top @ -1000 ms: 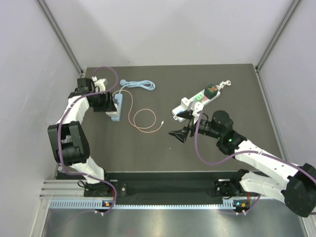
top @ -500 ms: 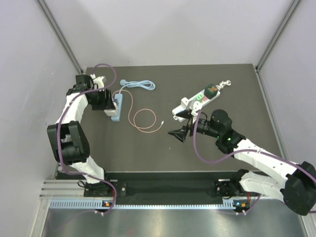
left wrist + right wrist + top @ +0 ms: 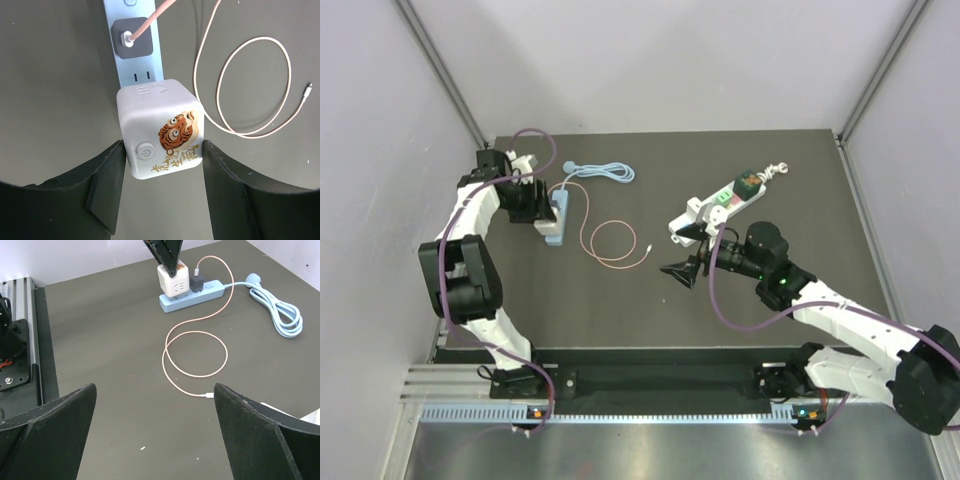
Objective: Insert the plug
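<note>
Bright, even, diffuse light casts soft faint shadows; the left wrist view's near fingers (image 3: 107, 190) look slightly blurred.

On the power strip (image 3: 142, 75) the cube plug (image 3: 160, 130) sits between the 2 fingers of my left gripper (image 3: 160, 155). The charger (image 3: 131, 38) is just behind it, and the coiled cable (image 3: 194, 65) lies right of the strip.

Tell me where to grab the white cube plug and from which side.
Pinch the cube across the two flat walls that run along the strip, coming from above, as the left claw does. Those faces are parallel and free, while the charger crowds another side.
</note>
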Motion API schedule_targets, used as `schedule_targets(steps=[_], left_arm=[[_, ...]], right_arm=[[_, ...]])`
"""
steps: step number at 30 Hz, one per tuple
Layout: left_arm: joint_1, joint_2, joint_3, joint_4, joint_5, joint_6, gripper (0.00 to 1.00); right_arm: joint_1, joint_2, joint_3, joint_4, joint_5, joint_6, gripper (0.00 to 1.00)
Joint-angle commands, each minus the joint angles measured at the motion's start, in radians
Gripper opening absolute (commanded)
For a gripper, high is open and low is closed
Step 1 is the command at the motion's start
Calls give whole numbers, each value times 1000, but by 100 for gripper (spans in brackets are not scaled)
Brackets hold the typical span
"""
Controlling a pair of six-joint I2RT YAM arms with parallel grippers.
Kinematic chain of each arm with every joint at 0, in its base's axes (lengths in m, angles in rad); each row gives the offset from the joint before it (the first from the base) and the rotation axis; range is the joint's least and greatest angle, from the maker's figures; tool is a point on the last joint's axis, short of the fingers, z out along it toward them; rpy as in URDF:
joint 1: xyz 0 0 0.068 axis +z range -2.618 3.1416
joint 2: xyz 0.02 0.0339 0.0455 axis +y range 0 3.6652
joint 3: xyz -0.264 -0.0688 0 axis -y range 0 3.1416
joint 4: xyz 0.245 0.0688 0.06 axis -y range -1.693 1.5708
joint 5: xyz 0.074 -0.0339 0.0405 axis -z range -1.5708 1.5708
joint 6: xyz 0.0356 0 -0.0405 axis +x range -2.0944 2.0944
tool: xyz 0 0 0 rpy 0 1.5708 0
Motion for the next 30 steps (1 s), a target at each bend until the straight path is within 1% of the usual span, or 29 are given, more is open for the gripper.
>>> schedule_targets(steps=[1,13,18,20,25,30], left_arm=[[4,26,54,-43,14,17,0],[-2,-3,74,-93,1,9,0],[-2,9,82,-96,14,0,0],[-1,22,97,-122,14,-1,0],[-7,2,120,-114,-25,-1,0],[-7,5,133,-125,-17,-5,0]], right_arm=[[-2,6,41,31,-8,-11,100],[-2,24,44,31,-11,-13,100],[-2,15,44,26,-11,-14,100],[-2,13,44,23,-9,-16,100],[-2,12,43,25,-6,-19,100],[-1,16,47,25,-9,-17,100]])
